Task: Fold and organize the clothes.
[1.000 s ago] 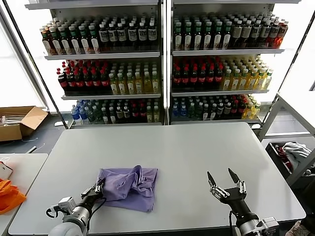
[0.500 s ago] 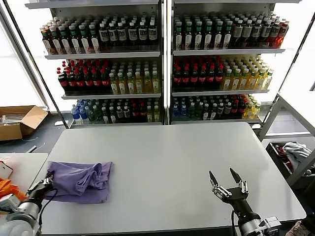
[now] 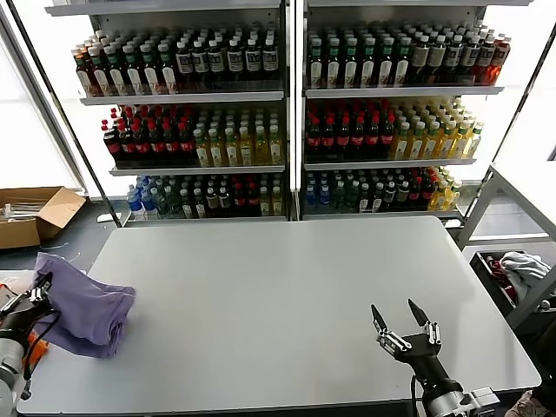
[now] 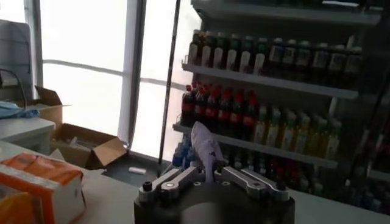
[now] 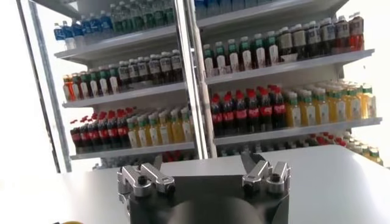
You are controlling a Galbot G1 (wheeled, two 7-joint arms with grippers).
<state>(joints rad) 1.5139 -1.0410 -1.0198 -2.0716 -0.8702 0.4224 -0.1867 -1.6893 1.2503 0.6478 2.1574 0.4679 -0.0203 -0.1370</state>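
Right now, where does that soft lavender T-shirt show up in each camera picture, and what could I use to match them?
Head view: the soft lavender T-shirt hangs bunched at the white table's left edge, held by the left gripper.
Left wrist view: only a pale strip of it rises between the gripper's fingers.
Right wrist view: not in it.
Shared landmark: the shelves of bottled drinks.

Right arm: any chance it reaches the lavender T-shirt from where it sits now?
Probably not. The soft lavender T-shirt is at the white table's far left edge in the left gripper; the open right gripper sits far across, though nothing blocks it.
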